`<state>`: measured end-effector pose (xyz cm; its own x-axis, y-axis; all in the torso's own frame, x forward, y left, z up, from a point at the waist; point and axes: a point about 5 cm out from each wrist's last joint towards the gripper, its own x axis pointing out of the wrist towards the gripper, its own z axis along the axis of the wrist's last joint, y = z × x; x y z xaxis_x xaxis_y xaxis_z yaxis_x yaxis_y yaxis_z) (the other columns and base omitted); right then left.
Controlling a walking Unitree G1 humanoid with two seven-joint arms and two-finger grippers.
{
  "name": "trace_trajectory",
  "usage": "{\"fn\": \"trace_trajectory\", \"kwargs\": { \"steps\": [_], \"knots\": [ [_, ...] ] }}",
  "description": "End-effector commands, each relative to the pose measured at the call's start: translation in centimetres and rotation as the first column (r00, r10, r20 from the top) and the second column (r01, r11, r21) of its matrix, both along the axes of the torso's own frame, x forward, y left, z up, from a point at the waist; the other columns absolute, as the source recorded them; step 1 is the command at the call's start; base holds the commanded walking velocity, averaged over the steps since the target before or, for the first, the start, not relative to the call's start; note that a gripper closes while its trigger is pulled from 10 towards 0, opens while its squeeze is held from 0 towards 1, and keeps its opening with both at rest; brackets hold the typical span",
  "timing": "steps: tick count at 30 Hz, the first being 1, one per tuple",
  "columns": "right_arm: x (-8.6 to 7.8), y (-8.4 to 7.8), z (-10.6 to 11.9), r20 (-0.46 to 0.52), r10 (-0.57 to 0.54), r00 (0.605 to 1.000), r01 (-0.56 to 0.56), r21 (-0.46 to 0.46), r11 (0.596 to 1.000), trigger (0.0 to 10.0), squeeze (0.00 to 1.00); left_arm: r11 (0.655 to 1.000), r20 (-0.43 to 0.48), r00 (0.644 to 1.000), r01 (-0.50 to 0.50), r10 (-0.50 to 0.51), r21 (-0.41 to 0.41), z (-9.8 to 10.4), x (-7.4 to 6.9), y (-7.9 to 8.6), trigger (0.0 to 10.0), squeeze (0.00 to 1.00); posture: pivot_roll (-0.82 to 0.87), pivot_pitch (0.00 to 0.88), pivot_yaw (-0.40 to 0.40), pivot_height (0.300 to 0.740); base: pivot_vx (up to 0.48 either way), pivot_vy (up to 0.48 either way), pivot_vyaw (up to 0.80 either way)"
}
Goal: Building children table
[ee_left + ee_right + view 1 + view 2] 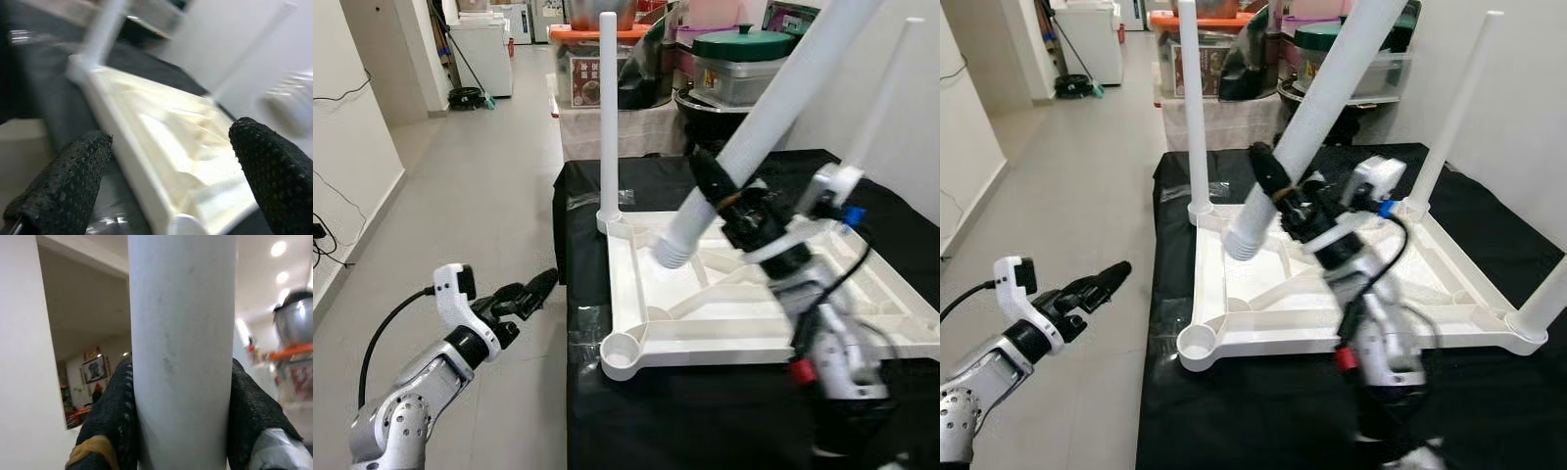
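Observation:
A white children's table top (724,349) lies upside down on a black-covered table (705,421). White legs stand upright in its far left corner (608,117) and far right corner (879,93), and a third stands at the near right corner (1547,304). The near left socket (625,351) is empty. My right gripper (729,186) is shut on another white leg (181,308), held tilted with its ribbed lower end (674,247) well above the top. My left gripper (536,290) hangs open left of the table, facing the top's edge (146,161).
Storage boxes and lidded pots (744,59) crowd the space behind the table. Open tiled floor (480,196) runs along the left, with a white cabinet (484,49) far back. A white wall (901,59) stands close on the right.

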<state>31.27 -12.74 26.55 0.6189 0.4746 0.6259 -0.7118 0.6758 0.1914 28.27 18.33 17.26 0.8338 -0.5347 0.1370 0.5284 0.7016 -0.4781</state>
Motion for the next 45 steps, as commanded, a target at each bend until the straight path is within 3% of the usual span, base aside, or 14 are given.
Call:
{"fn": "trace_trajectory", "kwargs": {
  "steps": [1, 2, 4, 5, 7, 9, 11, 13, 15, 17, 20, 28, 37, 45],
  "knots": [
    [0.1, 1.0, 0.3, 0.001, -0.007, 1.000, 0.007, 0.002, 1.000, 0.0, 0.00, 0.996, 0.027, 0.996, 0.083, -0.083, 0.028, 0.5, -0.4, -0.6, 10.0, 0.00, 0.06, 0.000, 0.001, 0.740, 0.000, 0.000, 0.00],
    [0.1, 1.0, 0.3, 0.001, -0.007, 1.000, 0.007, 0.002, 1.000, 0.0, 0.00, 0.996, 0.027, 0.996, 0.083, -0.083, 0.028, 0.5, -0.4, -0.6, 10.0, 0.00, 0.06, 0.000, 0.001, 0.740, 0.000, 0.000, 0.00],
    [0.1, 3.5, 0.0, -0.020, 0.070, 0.997, -0.070, -0.017, 0.997, 0.0, 0.00, 0.961, 0.056, 0.977, 0.189, -0.204, 0.204, 0.7, -0.9, -1.6, 10.0, 0.00, 0.07, 0.000, -0.001, 0.740, 0.000, 0.000, 0.00],
    [0.1, 3.5, 0.0, -0.020, 0.070, 0.997, -0.070, -0.017, 0.997, 0.0, 0.00, 0.961, 0.056, 0.977, 0.189, -0.204, 0.204, 0.7, -0.9, -1.6, 10.0, 0.00, 0.07, 0.000, -0.001, 0.740, 0.000, 0.000, 0.00],
    [-0.1, 5.1, -0.4, -0.049, 0.146, 0.988, -0.149, -0.055, 0.987, 0.0, 0.00, 0.905, 0.068, 0.955, 0.250, -0.289, 0.343, 0.8, -1.3, -2.0, 10.0, 0.00, 0.08, 0.000, -0.003, 0.740, 0.000, 0.000, 0.00],
    [-0.1, 5.1, -0.4, -0.049, 0.146, 0.988, -0.149, -0.055, 0.987, 0.0, 0.00, 0.905, 0.068, 0.955, 0.250, -0.289, 0.343, 0.8, -1.3, -2.0, 10.0, 0.00, 0.08, 0.000, -0.003, 0.740, 0.000, 0.000, 0.00],
    [-0.3, 5.6, -0.7, -0.072, 0.193, 0.979, -0.198, -0.078, 0.977, 0.0, 0.00, 0.850, 0.070, 0.938, 0.275, -0.340, 0.449, 0.9, -1.5, -1.7, 10.0, 0.00, 0.08, 0.000, -0.008, 0.740, 0.000, 0.000, 0.00],
    [-0.3, 5.6, -0.7, -0.072, 0.193, 0.979, -0.198, -0.078, 0.977, 0.0, 0.00, 0.850, 0.070, 0.938, 0.275, -0.340, 0.449, 0.9, -1.5, -1.7, 10.0, 0.00, 0.08, 0.000, -0.008, 0.740, 0.000, 0.000, 0.00],
    [-0.6, 6.1, -0.8, -0.088, 0.244, 0.966, -0.253, -0.103, 0.962, 0.0, 0.00, 0.794, 0.058, 0.931, 0.273, -0.359, 0.543, 0.8, -1.4, -0.7, 10.0, 0.00, 0.09, 0.000, -0.009, 0.740, 0.000, 0.000, 0.00],
    [-0.9, 6.5, -1.0, -0.094, 0.268, 0.959, -0.277, -0.112, 0.954, 0.0, 0.00, 0.779, 0.054, 0.931, 0.268, -0.360, 0.567, 0.8, -1.3, -0.4, 10.0, 0.00, 0.08, 0.000, -0.007, 0.740, 0.000, 0.000, 0.00],
    [-1.2, 6.8, -1.1, -0.097, 0.287, 0.953, -0.297, -0.120, 0.947, 0.0, 0.00, 0.770, 0.055, 0.931, 0.265, -0.362, 0.580, 0.8, -1.2, -0.3, 10.0, 0.00, 0.08, 0.000, -0.005, 0.740, 0.000, 0.000, 0.00],
    [-2.2, 8.0, -1.9, -0.116, 0.329, 0.937, -0.342, -0.119, 0.932, 0.0, 0.00, 0.827, 0.083, 0.928, 0.280, -0.363, 0.488, 1.0, -0.7, -1.7, 10.0, 0.00, 0.07, 0.000, 0.004, 0.740, 0.000, 0.000, 0.00],
    [-2.6, 8.9, -2.3, -0.133, 0.351, 0.927, -0.367, -0.120, 0.922, 0.0, 0.00, 0.807, 0.078, 0.902, 0.339, -0.425, 0.484, 0.6, -0.6, -2.9, 10.0, 0.00, 0.07, 0.000, 0.005, 0.740, 0.000, 0.000, 0.00],
    [-2.7, 9.3, -2.4, -0.139, 0.358, 0.923, -0.375, -0.123, 0.919, 0.0, 0.00, 0.791, 0.074, 0.900, 0.336, -0.430, 0.511, 0.6, -0.4, -2.8, 10.0, 0.00, 0.07, 0.000, 0.005, 0.740, 0.000, 0.000, 0.00]
  ]
}}
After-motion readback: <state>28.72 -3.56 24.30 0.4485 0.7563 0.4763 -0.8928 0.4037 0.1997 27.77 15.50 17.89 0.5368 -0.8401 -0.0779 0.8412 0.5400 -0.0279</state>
